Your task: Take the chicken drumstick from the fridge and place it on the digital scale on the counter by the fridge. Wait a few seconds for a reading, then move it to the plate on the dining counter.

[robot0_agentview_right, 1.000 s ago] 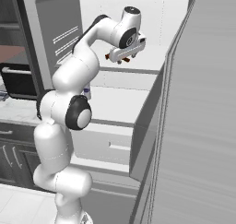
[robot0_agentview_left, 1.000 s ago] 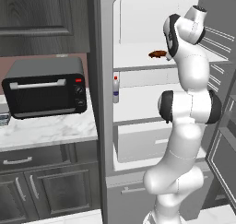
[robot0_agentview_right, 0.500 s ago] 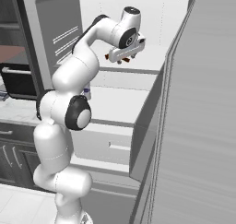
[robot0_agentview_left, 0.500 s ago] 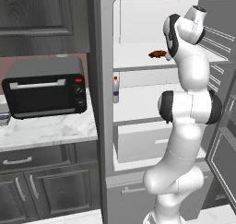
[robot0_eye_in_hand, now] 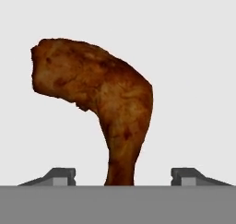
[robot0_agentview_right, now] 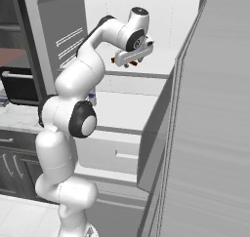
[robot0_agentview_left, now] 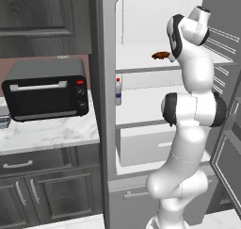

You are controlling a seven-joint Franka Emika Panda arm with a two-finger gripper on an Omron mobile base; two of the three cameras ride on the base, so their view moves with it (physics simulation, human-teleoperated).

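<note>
The chicken drumstick lies on the white upper shelf of the open fridge, reddish-brown and glossy. Its thin end points between my two fingertips. My gripper is open around that thin end, with a gap on each side. From the left base view the drumstick shows just left of my wrist. In the right base view my gripper hangs over the shelf, and bits of the drumstick peek out beside it. The digital scale is cut off at the counter's left edge. The plate and the dining counter are out of view.
A black toaster oven stands on the marble counter left of the fridge. A small bottle sits on the lower fridge shelf above a white drawer. The open grey fridge door stands close on the right.
</note>
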